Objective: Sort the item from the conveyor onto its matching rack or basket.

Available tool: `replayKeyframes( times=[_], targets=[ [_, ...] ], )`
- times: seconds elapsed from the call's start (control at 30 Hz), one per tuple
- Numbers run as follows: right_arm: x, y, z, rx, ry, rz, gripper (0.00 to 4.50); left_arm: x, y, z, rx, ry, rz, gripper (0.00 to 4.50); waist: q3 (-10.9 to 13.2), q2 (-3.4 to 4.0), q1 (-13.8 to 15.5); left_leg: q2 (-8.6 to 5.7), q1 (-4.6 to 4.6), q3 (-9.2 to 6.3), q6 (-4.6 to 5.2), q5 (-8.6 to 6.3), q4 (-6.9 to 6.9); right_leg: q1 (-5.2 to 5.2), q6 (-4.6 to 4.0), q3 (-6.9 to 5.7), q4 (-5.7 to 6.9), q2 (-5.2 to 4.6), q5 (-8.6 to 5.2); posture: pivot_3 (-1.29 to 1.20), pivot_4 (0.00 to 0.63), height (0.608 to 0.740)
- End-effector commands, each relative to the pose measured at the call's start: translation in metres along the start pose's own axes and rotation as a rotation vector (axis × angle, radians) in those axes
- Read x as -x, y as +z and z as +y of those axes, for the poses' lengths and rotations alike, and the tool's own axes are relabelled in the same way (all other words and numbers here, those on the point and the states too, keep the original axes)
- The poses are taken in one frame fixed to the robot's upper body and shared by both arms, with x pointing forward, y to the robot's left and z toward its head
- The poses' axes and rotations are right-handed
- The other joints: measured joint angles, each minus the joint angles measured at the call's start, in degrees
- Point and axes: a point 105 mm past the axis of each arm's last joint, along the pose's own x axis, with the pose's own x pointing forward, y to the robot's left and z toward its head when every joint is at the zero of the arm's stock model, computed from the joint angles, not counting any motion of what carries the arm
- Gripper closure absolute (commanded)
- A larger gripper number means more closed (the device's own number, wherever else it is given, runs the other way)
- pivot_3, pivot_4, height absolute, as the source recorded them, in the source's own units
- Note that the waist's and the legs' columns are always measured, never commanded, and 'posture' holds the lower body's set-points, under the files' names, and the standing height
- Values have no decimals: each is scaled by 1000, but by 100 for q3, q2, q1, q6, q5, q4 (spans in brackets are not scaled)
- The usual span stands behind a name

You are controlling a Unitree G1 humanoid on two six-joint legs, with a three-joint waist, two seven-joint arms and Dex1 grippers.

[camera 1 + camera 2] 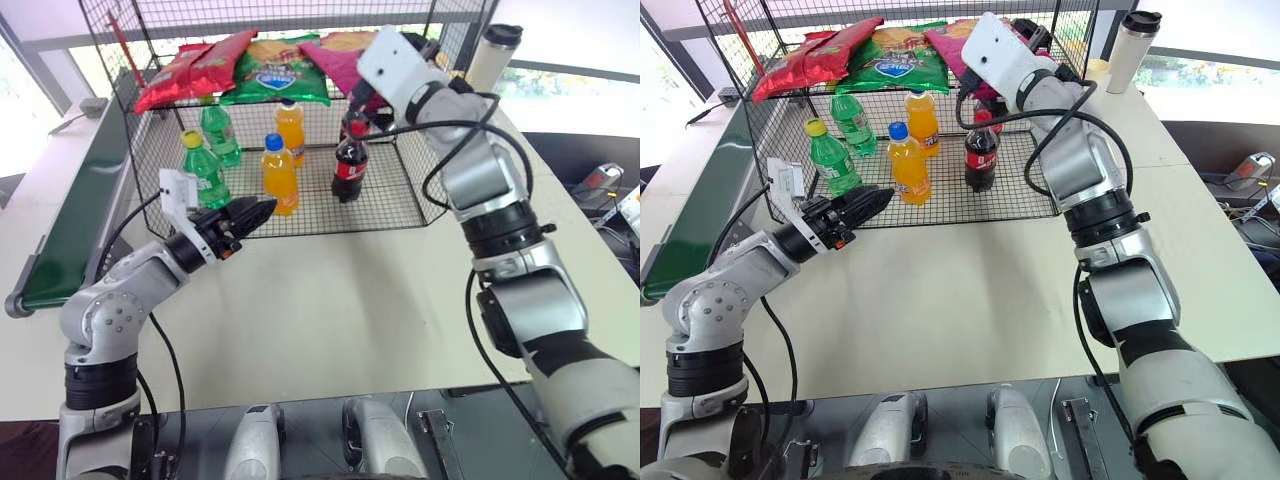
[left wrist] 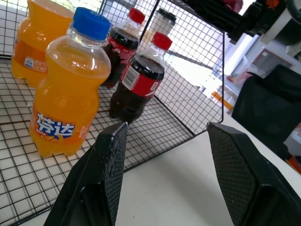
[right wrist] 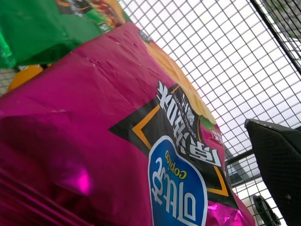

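So your right gripper [image 1: 372, 92] is up at the upper wire shelf of the black wire cage [image 1: 420, 200], jaws spread and released, nothing clamped; in the right wrist view one black finger [image 3: 277, 165] stands apart from the bag. That magenta-pink snack bag [image 3: 94, 141] lies flat on the upper shelf, at the right end of the bag row, just beside the green snack bag [image 1: 275, 72], with the red snack bags [image 1: 190, 70] further left. You can't tell from the head views whether the gripper touches the pink bag; your wrist housing covers part of it. Your left gripper [image 1: 252, 214] hangs low at the cage's front edge, jaws open and empty, pointing in toward the bottles. On the cage floor: two orange soda bottles [image 1: 279, 176], two green bottles [image 1: 205, 168] and two cola bottles [image 1: 350, 165], all upright. In the left wrist view the nearer orange bottle [image 2: 66, 89] and a cola bottle [image 2: 138, 82] stand just past the fingertips [image 2: 113, 155], not touched. Dark-green conveyor [image 1: 75, 220] runs along the cage's left side on the white table [image 1: 330, 310], nothing on the visible belt. A capped tumbler [image 1: 495, 55] stands behind the cage's right corner.
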Motion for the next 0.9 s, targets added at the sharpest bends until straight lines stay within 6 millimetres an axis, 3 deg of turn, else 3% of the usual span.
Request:
replayKeyframes(
  times=[0.03, 0.13, 0.23, 0.47, 0.57, 0.7, 0.8, 0.9],
  targets=[
    [7, 25, 3, 15, 77, -131, 24, 0, 5, -3, -18, -11, -29, 1711, 0, 0, -2, 0, 0, 0, 0, 0, 0, 0, 0, 0, 0, 0, 0, 0, 150, 733],
    [9, 29, 3, 15, 97, -178, 24, -1, 4, -2, -15, -10, -24, 1711, 0, 0, -9, 0, 0, 0, 0, 0, -2, -1, 0, 0, 0, 1, 0, 0, 150, 733],
    [9, 28, -3, -19, 68, -184, 830, -1, 3, -2, -15, -9, -20, 1711, 0, 0, -3, 0, 0, 0, 0, 0, -2, -1, 0, 0, 0, 1, 0, 0, 150, 733],
    [13, 35, -9, -53, 38, -214, 4288, 1, 1, -1, -12, -2, -14, 1711, 0, 0, 3, 0, -1, 0, 0, 0, -1, -1, 0, 0, -1, 0, 0, 0, 150, 733],
    [12, 32, -11, -70, 4, -211, 4405, 0, 0, -1, -11, -4, -8, 1711, 0, 0, 3, 0, -1, 0, 0, 0, -2, -1, 0, 0, -1, 0, 0, 0, 150, 733],
    [13, 28, -34, -59, -173, -192, 4405, -2, 0, -1, -10, -6, -5, 1711, 0, 0, 3, 0, -1, 0, 0, 0, -1, -1, 0, 0, -1, 0, 0, 0, 150, 733],
    [19, 26, -48, 92, -298, -143, 4405, -1, 0, 0, -8, -4, -4, 1711, 0, 0, 17, 0, -2, 0, 0, 0, -2, -2, -1, 0, -2, -1, 0, 0, 150, 733],
    [17, 22, -40, 146, -298, -107, 4405, -1, -1, 0, -6, -4, -1, 1711, 0, 0, 10, -1, -6, 1, 0, 0, -1, -4, -3, 1, -4, -3, -1, 0, 150, 733]
  ],
)
